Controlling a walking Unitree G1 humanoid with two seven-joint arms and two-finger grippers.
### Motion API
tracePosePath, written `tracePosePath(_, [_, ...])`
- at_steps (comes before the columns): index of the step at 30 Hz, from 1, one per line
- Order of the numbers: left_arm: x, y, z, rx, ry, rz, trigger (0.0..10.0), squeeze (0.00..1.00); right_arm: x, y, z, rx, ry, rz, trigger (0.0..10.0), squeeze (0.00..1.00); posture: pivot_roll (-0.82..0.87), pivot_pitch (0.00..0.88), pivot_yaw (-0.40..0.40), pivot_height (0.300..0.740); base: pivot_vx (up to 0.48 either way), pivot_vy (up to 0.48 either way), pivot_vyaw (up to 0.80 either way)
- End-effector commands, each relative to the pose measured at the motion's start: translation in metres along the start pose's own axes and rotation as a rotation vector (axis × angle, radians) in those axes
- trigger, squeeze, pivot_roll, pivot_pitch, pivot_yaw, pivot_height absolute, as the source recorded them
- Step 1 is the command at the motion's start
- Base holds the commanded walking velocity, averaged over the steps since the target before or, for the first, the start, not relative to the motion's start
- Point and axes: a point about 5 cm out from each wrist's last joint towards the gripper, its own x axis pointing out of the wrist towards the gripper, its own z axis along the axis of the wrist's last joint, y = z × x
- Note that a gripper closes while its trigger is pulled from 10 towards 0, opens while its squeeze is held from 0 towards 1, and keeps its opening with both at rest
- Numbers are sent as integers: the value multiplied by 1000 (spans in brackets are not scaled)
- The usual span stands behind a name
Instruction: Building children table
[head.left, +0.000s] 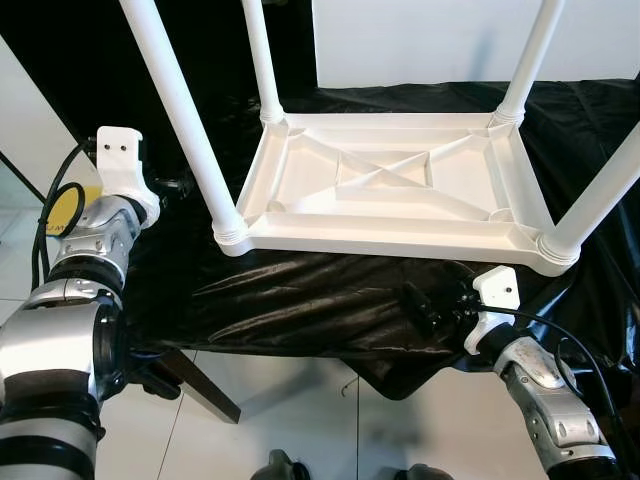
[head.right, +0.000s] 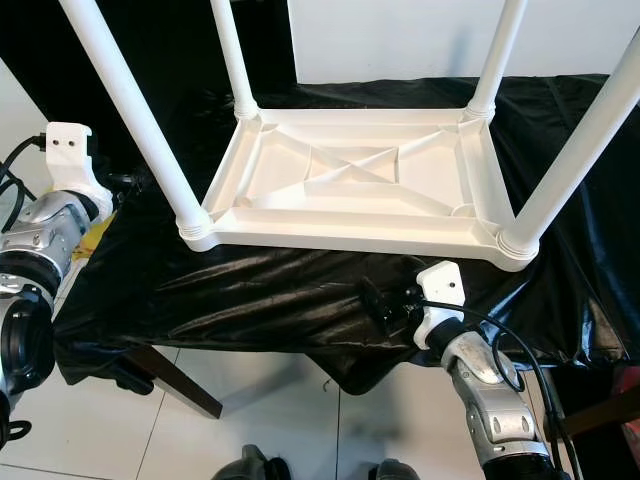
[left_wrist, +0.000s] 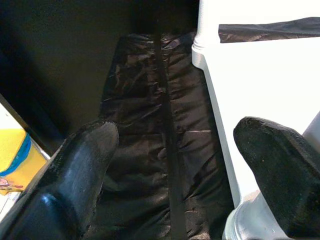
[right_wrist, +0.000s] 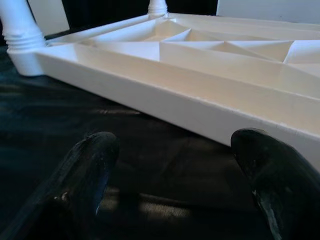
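A crinkled, glossy black plastic sheet (head.left: 300, 300) covers the counter and hangs over its near edge in folds. A dark wooden counter leg (head.left: 205, 385) slants down to the pale tiled floor (head.left: 300, 430) below. Behind the counter stands a white wall panel (head.left: 430, 40), with a black backdrop (head.left: 60, 60) to its left. On the left side lies a yellow object with a blue band (left_wrist: 12, 155), partly hidden, beside the sheet's edge.
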Motion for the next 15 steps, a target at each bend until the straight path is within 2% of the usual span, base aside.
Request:
tracePosePath(1, [4,-4,6,6,-16,3,10000,0,-4,1,-1,14,18,19,10000,0,-214,69,57,740,0,0,0])
tracePosePath(3, [9,-13,12,-20,-45,-9,10000,0,-11,0,-5,9,61,23,10000,0,-223,82,58,740,0,0,0])
tracePosePath(10, [14,-27,15,-58,-77,-71,10000,0,-18,0,-8,5,102,10,10000,0,-224,94,58,740,0,0,0])
tracePosePath(14, [15,-32,20,-185,-123,-165,10000,0,-21,2,-7,4,120,16,10000,0,-226,102,65,740,0,0,0])
tracePosePath(15, [15,-32,20,-185,-123,-165,10000,0,-21,2,-7,4,120,16,10000,0,-226,102,65,740,0,0,0])
